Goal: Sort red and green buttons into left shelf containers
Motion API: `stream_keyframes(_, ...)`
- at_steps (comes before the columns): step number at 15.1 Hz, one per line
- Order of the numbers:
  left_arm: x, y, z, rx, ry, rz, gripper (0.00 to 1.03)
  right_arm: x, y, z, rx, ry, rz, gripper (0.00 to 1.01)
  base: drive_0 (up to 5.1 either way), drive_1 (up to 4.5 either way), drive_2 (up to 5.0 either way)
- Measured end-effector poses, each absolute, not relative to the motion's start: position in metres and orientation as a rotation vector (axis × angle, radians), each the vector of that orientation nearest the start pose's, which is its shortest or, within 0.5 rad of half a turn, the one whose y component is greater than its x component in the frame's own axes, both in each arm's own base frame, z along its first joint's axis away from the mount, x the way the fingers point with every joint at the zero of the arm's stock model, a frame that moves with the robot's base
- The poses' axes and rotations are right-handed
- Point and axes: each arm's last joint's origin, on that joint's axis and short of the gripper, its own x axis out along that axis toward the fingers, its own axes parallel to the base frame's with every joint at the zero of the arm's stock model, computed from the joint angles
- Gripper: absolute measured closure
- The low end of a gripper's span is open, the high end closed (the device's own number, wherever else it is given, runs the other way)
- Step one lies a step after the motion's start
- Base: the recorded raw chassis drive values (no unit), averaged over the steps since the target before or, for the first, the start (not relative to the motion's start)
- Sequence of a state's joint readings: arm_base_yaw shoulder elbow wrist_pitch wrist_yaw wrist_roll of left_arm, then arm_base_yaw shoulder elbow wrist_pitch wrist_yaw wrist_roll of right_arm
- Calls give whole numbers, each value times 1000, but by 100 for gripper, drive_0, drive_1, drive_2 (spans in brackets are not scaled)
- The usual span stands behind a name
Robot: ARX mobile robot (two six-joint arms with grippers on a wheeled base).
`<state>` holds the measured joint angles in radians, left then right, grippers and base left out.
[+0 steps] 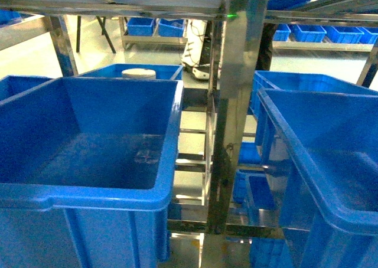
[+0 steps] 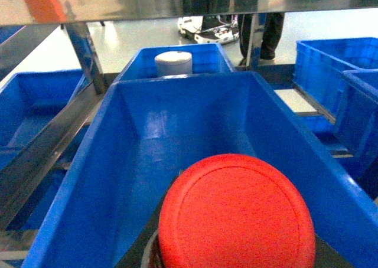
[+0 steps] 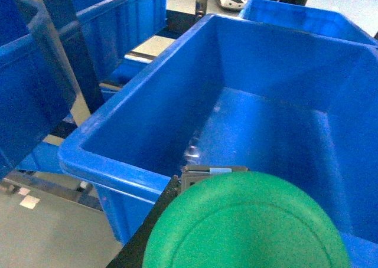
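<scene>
Head view: you've got a big blue bin [image 1: 88, 132] front left on the shelf, nothing visible inside it, and a second blue bin [image 1: 331, 156] front right. A steel shelf post [image 1: 227, 120] stands between them. Behind the left bin sits another bin holding a white round thing [image 1: 139, 74] (can't tell what it is). No arm or gripper shows here.

Left wrist view: the red button [image 2: 236, 212] fills the bottom of the frame, cap facing the camera, hanging over the near end of the same left bin [image 2: 177, 132]. The left gripper is mostly out of view, but it's pinching the button. The white round thing [image 2: 173, 62] shows in the bin behind.

Right wrist view: the green button [image 3: 245, 221] sits at the bottom edge, over the near rim of the right bin [image 3: 260, 97]. A dark edge runs beside it (likely gripper, unclear). The right gripper is holding the button too.
</scene>
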<state>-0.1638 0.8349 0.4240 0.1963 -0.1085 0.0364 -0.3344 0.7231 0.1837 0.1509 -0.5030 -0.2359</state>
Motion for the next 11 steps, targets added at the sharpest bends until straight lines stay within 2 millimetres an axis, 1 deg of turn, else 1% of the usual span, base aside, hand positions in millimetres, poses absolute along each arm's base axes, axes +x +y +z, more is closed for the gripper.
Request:
stream_keyframes(9, 184, -27, 236, 66, 212, -60, 78, 146, -36, 168, -73, 336, 211, 75, 0, 0, 0)
stream_keyframes(11, 184, -27, 236, 66, 213, -60, 78, 148, -35, 166, -73, 344, 214, 75, 0, 0, 0)
